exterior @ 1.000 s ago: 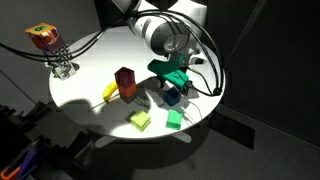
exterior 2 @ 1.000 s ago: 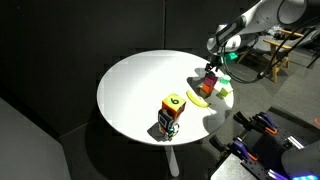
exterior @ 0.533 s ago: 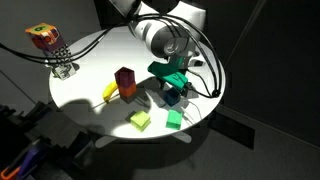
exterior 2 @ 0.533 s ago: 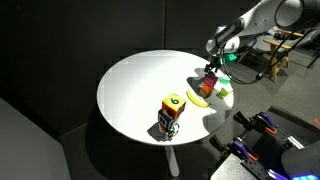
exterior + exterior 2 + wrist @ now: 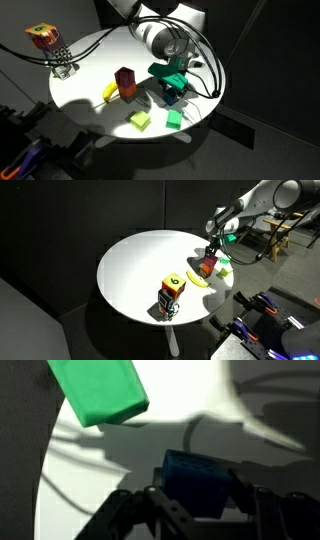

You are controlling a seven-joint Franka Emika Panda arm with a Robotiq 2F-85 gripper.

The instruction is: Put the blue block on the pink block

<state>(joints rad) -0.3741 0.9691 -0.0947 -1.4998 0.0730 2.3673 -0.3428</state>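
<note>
In the wrist view the blue block (image 5: 195, 470) sits between my gripper's (image 5: 201, 497) two dark fingers, which are closing on its left and right sides. An exterior view has the gripper (image 5: 173, 92) low over the round white table (image 5: 100, 58), closing on the blue block (image 5: 172, 98) near the right rim. The pink block (image 5: 128, 93) stands a short way to the left, apart from the gripper, on top of an orange-red block (image 5: 124, 76). From the opposite side, the gripper (image 5: 210, 252) hides the blue block.
A yellow piece (image 5: 109, 91) lies beside the pink block. A yellow-green block (image 5: 140, 120) and a green block (image 5: 174, 119) sit near the front rim; a green block (image 5: 98, 390) shows in the wrist view. A colourful stacked object (image 5: 45, 40) stands at the far edge.
The jaws are coming together onto the blue block. The arm has moved down slightly, and the other blocks have stayed where they were.
</note>
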